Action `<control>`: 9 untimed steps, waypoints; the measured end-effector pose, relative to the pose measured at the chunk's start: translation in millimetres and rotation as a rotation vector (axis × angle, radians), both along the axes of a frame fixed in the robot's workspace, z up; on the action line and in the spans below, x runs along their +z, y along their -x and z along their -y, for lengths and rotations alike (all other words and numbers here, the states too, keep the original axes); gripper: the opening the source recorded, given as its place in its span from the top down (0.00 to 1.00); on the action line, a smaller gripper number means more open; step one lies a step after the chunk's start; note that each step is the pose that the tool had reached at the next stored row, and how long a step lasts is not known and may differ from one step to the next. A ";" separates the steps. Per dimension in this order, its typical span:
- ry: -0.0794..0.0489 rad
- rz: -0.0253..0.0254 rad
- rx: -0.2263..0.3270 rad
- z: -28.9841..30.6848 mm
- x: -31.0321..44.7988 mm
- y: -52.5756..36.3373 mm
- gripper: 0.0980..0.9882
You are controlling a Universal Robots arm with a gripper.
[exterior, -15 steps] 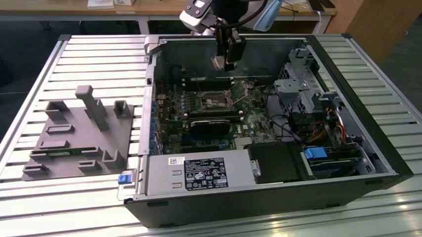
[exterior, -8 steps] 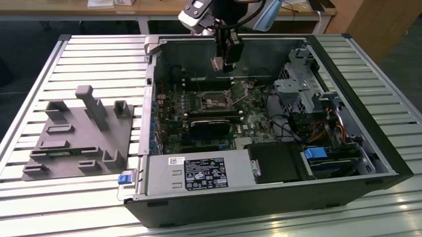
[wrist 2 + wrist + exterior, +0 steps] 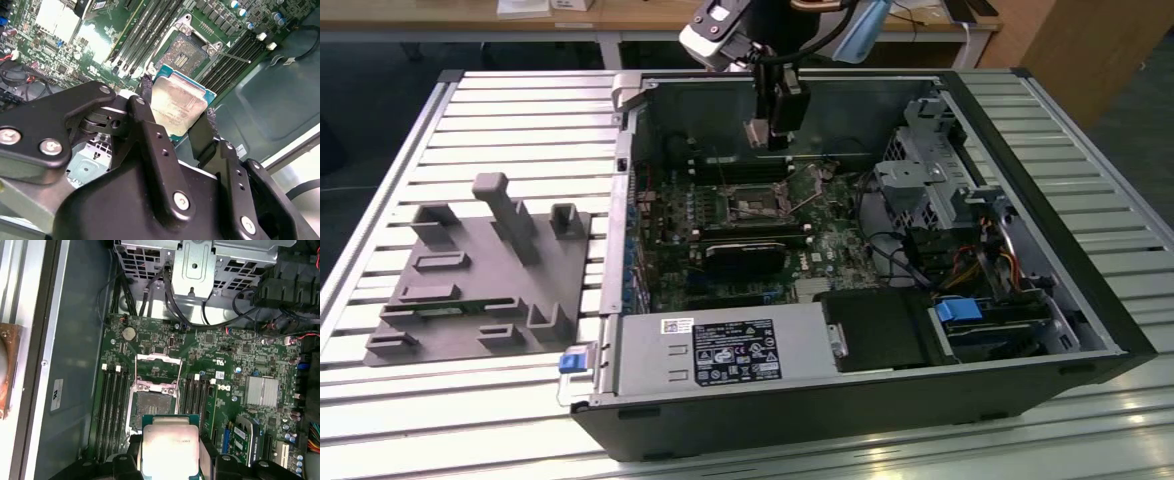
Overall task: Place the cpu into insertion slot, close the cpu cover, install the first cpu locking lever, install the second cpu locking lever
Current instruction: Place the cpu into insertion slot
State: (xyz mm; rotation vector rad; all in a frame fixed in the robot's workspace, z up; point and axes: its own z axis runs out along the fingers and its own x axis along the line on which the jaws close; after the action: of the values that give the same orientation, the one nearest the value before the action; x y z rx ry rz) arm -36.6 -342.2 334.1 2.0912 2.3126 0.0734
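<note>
a: how's the hold?
b: the black two-finger gripper pinches the small square silver-topped cpu by opposite edges, in the air, not yet in the dark-centred square insertion slot.
a: advice?
b: keep it level, match the corners, and lower it without sliding. beyond the slot, the thin silvery cpu cover stands open. the white sticker has print i leave unread.

**What my fingers and the cpu hide**

In the second wrist view my fingers cover two side edges of the cpu. Its near end shows between my fingers, but its underside is hidden. In the first wrist view the cpu blocks the near edge of the slot. In the exterior view my arm is cut off at the top edge, and the slot is too small for me to make out any detail.
</note>
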 end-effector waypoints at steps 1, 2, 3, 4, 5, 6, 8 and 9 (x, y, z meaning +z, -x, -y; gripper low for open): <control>0.001 -0.0001 0.000 0.0 -0.4 0.0 0.50; 0.002 0.0001 0.000 0.0 -0.8 0.0 0.50; 0.002 0.0000 0.000 0.0 -1.3 0.0 0.50; 0.003 0.0000 0.000 0.0 -1.8 0.0 0.50; 0.004 0.0000 0.000 0.0 -2.2 0.0 0.50; 0.004 0.0000 0.000 0.0 -2.7 0.0 0.50; 0.005 0.0000 0.000 0.0 -3.4 0.0 0.50; 0.006 0.0000 0.000 0.0 -3.8 0.0 0.50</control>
State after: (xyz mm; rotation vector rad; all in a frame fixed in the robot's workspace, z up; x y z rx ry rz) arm -36.7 -342.2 330.3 2.0886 2.3098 0.0665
